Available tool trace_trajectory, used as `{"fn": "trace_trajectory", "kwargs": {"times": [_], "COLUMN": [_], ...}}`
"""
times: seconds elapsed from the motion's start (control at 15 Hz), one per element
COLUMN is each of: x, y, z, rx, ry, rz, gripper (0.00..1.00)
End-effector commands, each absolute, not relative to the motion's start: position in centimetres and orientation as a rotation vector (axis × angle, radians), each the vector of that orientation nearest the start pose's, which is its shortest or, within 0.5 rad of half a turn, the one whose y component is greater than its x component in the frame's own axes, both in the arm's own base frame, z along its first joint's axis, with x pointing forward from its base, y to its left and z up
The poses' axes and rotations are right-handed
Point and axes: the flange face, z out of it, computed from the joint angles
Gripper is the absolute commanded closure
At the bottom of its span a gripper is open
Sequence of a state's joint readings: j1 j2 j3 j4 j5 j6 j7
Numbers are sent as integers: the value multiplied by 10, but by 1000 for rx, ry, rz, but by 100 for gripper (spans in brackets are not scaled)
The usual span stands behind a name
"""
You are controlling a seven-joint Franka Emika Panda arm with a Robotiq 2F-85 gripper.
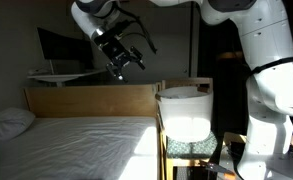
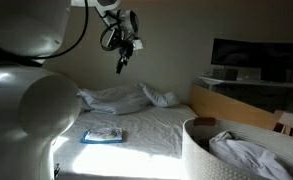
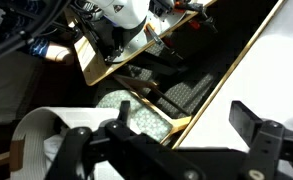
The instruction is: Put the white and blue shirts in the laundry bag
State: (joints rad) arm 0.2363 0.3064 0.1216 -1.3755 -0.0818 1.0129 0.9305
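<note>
The biggest risk comes from the wide bed with its white sheet (image 2: 156,125), which lies well below the claw (image 2: 122,58). White cloth on white bedding is hard to tell apart, so on the way down we could pinch the sheet along with a garment, or take hold of the wrong heap.

Next is the tall white fabric laundry bag with a rolled rim (image 1: 184,112). It stands below the claw and off to one side, past the bed's pale wooden board (image 1: 91,100). A hanging sleeve could snag on that board on the way over. The bag's soft wall could also fold or tip if we press on its rim, leaving the shirt draped outside.

The flat, folded blue shirt (image 2: 103,134) lies well below the claw. Being so flat, it could slip out of a shallow pinch. The crumpled white shirt (image 2: 116,97) sits below and beyond the claw. We think that is the shirt, though the heap is dim and could be partly bedding.

The claw hangs high with its jaws spread wide and nothing between them.

Both shirts show in an exterior view, along with the bag's mouth (image 2: 196,150) and some pale cloth inside it. The opposite angle shows neither shirt. It gives us instead the bag's full height and a plump white pillow (image 1: 6,122). The wrist view shows some pale cloth in the bag, and the spread claw (image 3: 166,135) over clutter beside the bed.
</note>
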Motion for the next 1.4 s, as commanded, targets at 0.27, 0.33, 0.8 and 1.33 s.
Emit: {"fn": "trace_trajectory", "kwargs": {"times": [0.27,0.33,0.8,1.33], "x": [563,569,596,603], "y": [194,202,261,266], "z": [494,486,398,348], "rx": [-3257,-3244,-3072,-3091], "ry": [916,871,436,231], "rz": [594,504,437,528], "gripper": [0,0,0,0]}}
